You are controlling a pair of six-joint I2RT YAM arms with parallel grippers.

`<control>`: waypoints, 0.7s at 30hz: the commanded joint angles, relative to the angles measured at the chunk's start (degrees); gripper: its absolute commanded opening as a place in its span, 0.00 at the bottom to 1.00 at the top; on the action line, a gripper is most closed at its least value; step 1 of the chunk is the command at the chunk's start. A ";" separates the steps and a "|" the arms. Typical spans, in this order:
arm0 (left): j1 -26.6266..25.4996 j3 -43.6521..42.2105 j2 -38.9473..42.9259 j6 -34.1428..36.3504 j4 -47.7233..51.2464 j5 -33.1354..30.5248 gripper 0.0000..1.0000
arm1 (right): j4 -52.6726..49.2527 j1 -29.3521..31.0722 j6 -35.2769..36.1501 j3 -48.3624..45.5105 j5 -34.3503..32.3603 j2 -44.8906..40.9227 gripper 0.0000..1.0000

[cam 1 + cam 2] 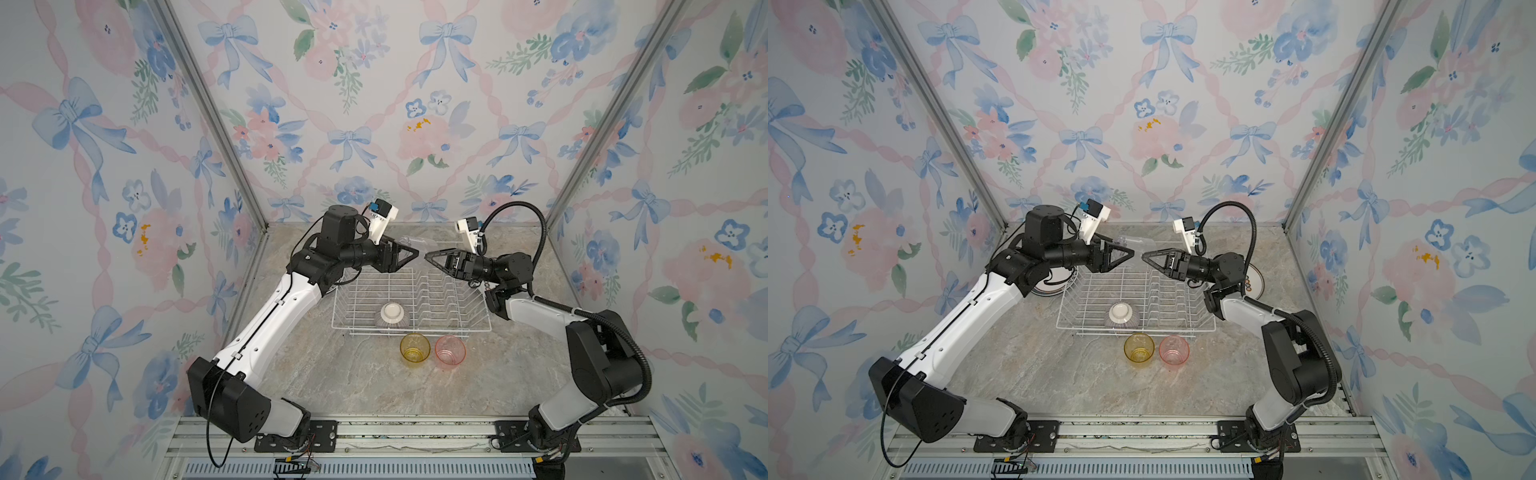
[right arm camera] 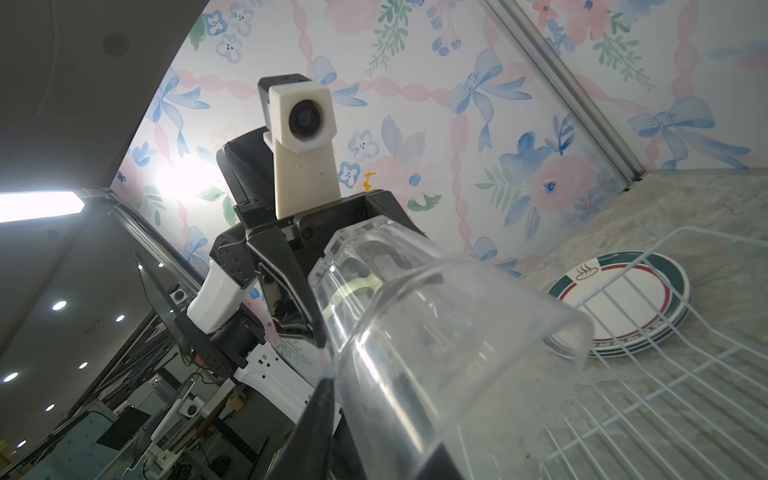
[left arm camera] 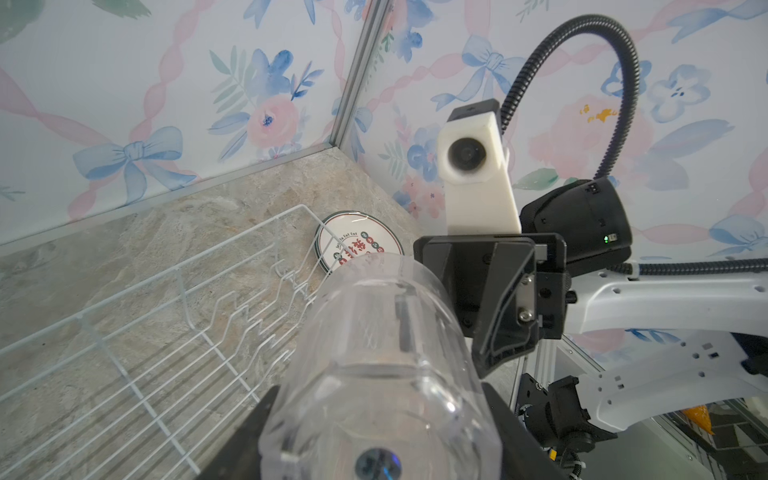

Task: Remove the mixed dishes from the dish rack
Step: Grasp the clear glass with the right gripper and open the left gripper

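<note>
Top views: left hand [image 1: 413,252] and right hand [image 1: 430,256] meet above the dish rack [image 1: 457,328], clear tumbler [image 1: 409,242] sideways at their tips.
Left wrist: left hand squeezes the clear tumbler [image 3: 382,353] at its base.
Right wrist: we cannot tell if the right hand grips its open end.

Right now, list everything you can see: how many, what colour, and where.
rack: one, white wire, mid-table
bowl: one, purplish with a white foot, upside down at the rack's near end
clear tumbler: one, clear, in the air over the rack's far edge
yellow tumbler: one, yellow, upright on the table before the rack
pink tumbler: one, pink, beside the yellow, on its right
plates: two stacks, white with green rims, left and right of the rack; number unclear
table: one, beige marble
left gripper: black, holds the clear tumbler's base
right gripper: black, at its mouth, grip unclear
</note>
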State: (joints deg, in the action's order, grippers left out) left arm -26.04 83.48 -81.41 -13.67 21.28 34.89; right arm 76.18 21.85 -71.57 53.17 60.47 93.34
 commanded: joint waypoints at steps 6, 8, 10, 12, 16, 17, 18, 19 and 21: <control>-0.07 0.19 -2.06 -0.22 -2.59 1.21 0.32 | 4.41 1.38 1.34 3.52 0.73 -1.09 0.00; 0.11 -0.03 -2.70 -0.17 -2.65 1.48 0.32 | 4.40 1.47 1.43 3.61 0.88 -1.63 0.00; 0.14 0.01 -3.54 -0.17 -2.64 1.82 0.35 | 4.41 1.73 1.73 3.86 1.18 -2.22 0.00; 0.15 0.10 -4.33 -0.13 -2.64 1.66 0.49 | 4.41 1.83 1.70 4.07 1.57 -2.84 0.00; 0.20 0.23 -4.69 0.30 -2.64 -0.27 0.98 | 4.20 1.24 1.46 4.11 1.60 -3.91 0.00; 0.27 0.25 -4.43 0.40 -2.67 -1.13 0.98 | 3.71 1.03 1.62 4.10 1.83 -4.19 0.00; 0.35 0.23 -4.04 0.49 -2.60 -1.97 0.98 | 2.47 0.83 2.28 4.01 1.91 -4.58 0.00; 0.53 0.32 -3.71 0.57 -2.58 -2.63 0.98 | 0.38 0.64 3.44 4.05 1.85 -4.86 0.00; 0.88 0.44 -2.60 0.66 -2.63 -4.53 0.98 | -7.64 0.47 8.68 3.96 1.77 -6.37 0.00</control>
State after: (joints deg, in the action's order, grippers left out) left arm -25.87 83.59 -84.73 -14.39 18.26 36.40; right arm 72.71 21.87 -69.04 54.89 61.56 91.35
